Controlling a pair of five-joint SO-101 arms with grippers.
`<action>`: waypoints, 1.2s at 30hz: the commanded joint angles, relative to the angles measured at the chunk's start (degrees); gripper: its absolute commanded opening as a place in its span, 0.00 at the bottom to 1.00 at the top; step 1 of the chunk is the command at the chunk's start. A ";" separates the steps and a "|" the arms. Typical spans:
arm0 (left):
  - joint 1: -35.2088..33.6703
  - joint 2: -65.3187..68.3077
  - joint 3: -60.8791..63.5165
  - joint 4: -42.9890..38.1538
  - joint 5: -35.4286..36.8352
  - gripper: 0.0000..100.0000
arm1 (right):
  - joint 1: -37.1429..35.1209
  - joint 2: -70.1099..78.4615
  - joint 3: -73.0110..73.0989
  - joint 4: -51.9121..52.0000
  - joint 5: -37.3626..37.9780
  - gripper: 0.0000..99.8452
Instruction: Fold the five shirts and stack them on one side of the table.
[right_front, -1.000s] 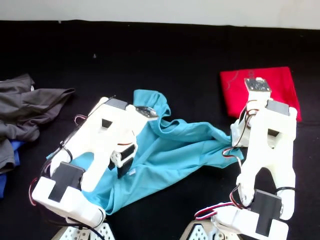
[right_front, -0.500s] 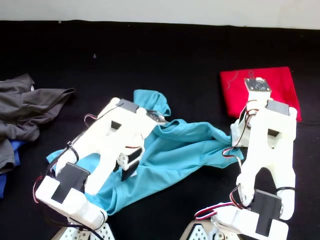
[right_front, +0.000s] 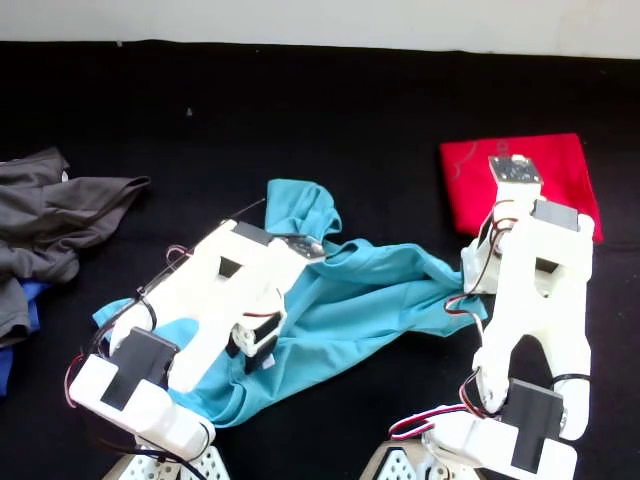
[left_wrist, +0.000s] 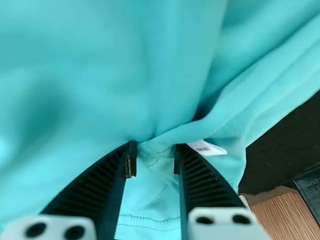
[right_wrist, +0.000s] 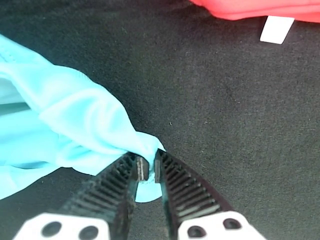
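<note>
The left gripper (left_wrist: 152, 160) has its jaws narrowed around a bunched fold of the teal shirt (left_wrist: 100, 75), close to a small white label (left_wrist: 207, 148). Cloth fills the gap between them, but it has no hold yet. The right gripper (right_wrist: 147, 170) is almost closed on a thin corner of the same shirt, at the edge that lies toward the red shirt (right_front: 545, 180). In the high view the teal shirt lies crumpled on the black table (right_front: 300, 100) between the two arms. The red shirt is folded and lies at the far right. A heap of grey shirts (right_front: 60, 215) and a blue shirt (right_front: 28, 305) lie at the left edge.

I judge that the step in hand is to spread the teal shirt flat before folding it. To do this well, both grippers should pull apart slowly and evenly, low over the table, until the cloth has no wrinkles. The right hold takes very little cloth and could slip, so the pull should be gentle. The left hold seems likely to take several layers and may drag a hidden fold along.
</note>
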 joint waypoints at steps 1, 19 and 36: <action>0.66 -0.66 -0.04 -0.18 0.44 0.00 | 0.04 -2.42 -2.77 -0.13 0.18 0.01; -12.18 -6.29 -44.44 25.49 0.53 0.01 | -1.71 -1.01 -35.03 -2.59 -3.43 0.01; -12.53 -30.73 -35.03 25.05 0.53 0.01 | -8.04 19.91 -80.75 21.14 -3.34 0.01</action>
